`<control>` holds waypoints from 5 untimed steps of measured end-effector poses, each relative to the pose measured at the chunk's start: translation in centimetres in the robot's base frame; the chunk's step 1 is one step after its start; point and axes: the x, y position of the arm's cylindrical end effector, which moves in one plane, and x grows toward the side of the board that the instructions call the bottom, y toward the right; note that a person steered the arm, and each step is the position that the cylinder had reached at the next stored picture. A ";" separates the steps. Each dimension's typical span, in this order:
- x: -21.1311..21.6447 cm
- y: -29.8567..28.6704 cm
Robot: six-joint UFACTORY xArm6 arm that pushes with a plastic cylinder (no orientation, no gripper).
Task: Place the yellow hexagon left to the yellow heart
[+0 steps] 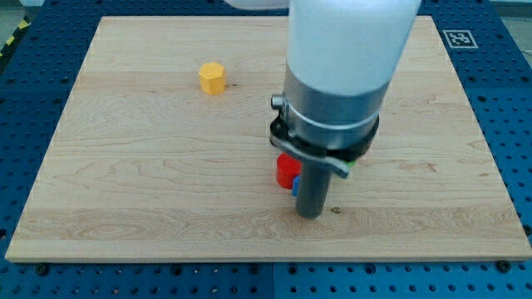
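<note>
My tip (309,214) rests on the wooden board (125,199), low and right of centre; it is a bare rod end with nothing to open or close, and it holds nothing. The wide white and grey arm body (337,75) above it fills the centre-right of the view and hides the board behind it, so any block there cannot be made out; the yellow heart is not visible. From the view's left: the yellow hexagon (213,78) lies in the upper-left part of the board, well apart from my tip, up and to the left of it, with bare wood on every side and a clear margin to the board's top and left edges. Just left of my tip, a red block (288,169) shows partly, its shape masked by the rod; a sliver of a blue block (294,188) sits beneath it, touching or nearly touching the rod. A speck of green (352,164) shows at the arm's right edge, too small to identify. The board's bottom edge lies near my tip.
</note>
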 end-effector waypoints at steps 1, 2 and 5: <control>-0.6 0.0; 2.5 -1.5; -15.8 -24.6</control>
